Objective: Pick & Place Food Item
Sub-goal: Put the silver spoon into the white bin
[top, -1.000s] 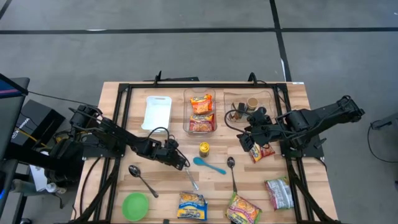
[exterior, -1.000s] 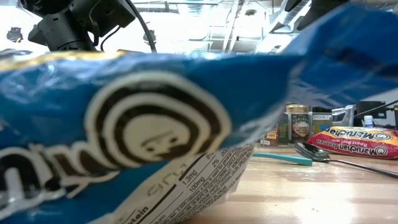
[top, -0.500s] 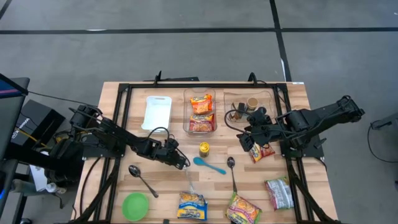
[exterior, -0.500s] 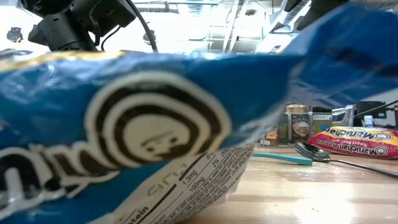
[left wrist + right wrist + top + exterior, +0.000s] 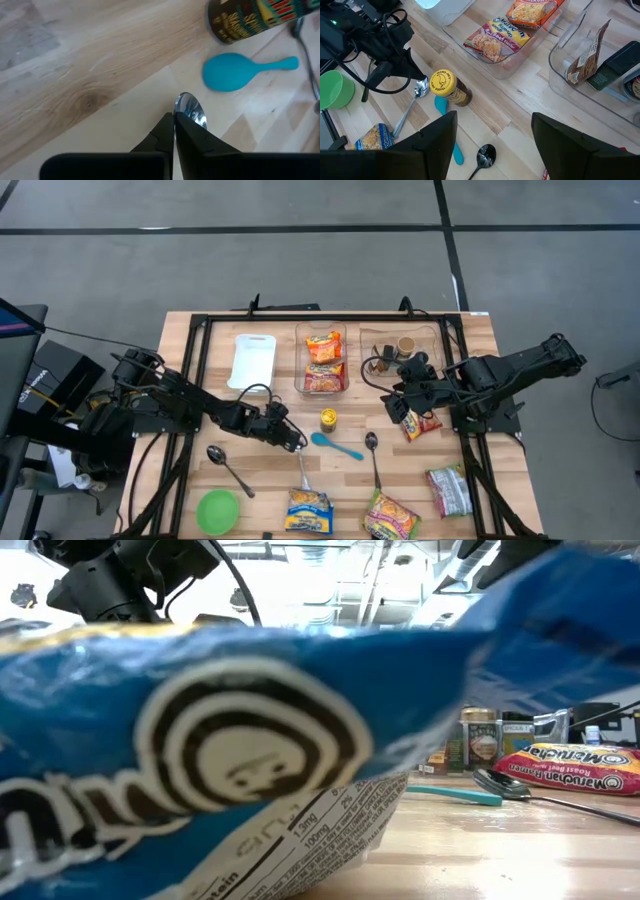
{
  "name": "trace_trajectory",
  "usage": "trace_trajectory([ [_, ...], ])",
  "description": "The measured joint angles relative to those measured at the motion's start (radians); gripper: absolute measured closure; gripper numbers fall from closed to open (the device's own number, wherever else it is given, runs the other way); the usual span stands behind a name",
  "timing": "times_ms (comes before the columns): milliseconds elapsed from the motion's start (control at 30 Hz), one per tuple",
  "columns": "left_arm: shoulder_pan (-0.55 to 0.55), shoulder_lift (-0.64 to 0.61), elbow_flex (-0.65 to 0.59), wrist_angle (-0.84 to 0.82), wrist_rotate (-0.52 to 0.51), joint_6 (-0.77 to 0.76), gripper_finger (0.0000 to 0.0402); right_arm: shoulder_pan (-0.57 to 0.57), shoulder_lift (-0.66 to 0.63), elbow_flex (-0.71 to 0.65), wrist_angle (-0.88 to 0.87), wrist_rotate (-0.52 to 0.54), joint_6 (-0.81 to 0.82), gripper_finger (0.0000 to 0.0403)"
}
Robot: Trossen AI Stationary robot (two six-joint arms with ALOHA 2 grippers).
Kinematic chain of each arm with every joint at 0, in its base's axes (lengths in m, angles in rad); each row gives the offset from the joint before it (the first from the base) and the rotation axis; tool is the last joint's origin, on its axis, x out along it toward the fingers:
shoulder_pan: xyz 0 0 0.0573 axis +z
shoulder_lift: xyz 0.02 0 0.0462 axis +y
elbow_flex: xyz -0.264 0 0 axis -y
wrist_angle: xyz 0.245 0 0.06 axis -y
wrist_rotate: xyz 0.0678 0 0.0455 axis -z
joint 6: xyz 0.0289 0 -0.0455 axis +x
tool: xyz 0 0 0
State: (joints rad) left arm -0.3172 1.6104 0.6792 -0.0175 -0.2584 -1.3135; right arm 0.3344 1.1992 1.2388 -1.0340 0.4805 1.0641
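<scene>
My left gripper (image 5: pixel 297 444) is shut on a metal spoon (image 5: pixel 303 472) at mid-table, near the yellow-lidded spice jar (image 5: pixel 328 420) and the teal spoon (image 5: pixel 336 445). The spoon's handle runs toward the near edge, to the blue ramen packet (image 5: pixel 308 511), which fills the low view (image 5: pixel 220 760). My right gripper (image 5: pixel 400 406) is open and empty right of centre, beside a red ramen packet (image 5: pixel 421 424). Its own view shows the left gripper (image 5: pixel 409 74) and the spoon (image 5: pixel 412 107). My left gripper pinches the spoon between its two shut fingers right at the bowl end. The bowl (image 5: pixel 190 108) sticks out just beyond the fingertips. The fingers slant down from the table's left. The handle (image 5: pixel 402 122) trails toward the near edge; whether it rests on the table I cannot tell.
A clear bin (image 5: pixel 322 363) with two ramen packets and a second bin (image 5: pixel 400 348) with small items stand at the far side, next to a white tray (image 5: pixel 252 360). A black spoon (image 5: pixel 372 452), another metal spoon (image 5: pixel 228 466), a green cup (image 5: pixel 218 510) and more packets (image 5: pixel 390 516) (image 5: pixel 450 490) lie near.
My left gripper has stayed almost in place and closed on the spoon. The spoon's handle has swung from slanting toward the right to pointing at the near edge and the blue packet, while the bowl end has stayed at the fingers.
</scene>
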Motion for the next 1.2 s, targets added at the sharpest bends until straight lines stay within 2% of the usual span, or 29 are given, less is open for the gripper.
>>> trace_trajectory([
  [700, 0.0, -0.023, -0.001, 0.102, -0.015, 0.001, 0.0401, 0.0, 0.0, 0.0, 0.0, 0.0, -0.001, 0.0153],
  [867, 0.004, -0.118, -0.001, 0.102, -0.066, 0.054, 0.0401, 0.0, 0.0, 0.0, 0.0, 0.0, -0.015, 0.0153],
  [1200, 0.015, -0.395, -0.001, 0.072, -0.165, 0.196, 0.0401, 0.0, 0.0, 0.0, 0.001, 0.0, -0.027, 0.0153],
])
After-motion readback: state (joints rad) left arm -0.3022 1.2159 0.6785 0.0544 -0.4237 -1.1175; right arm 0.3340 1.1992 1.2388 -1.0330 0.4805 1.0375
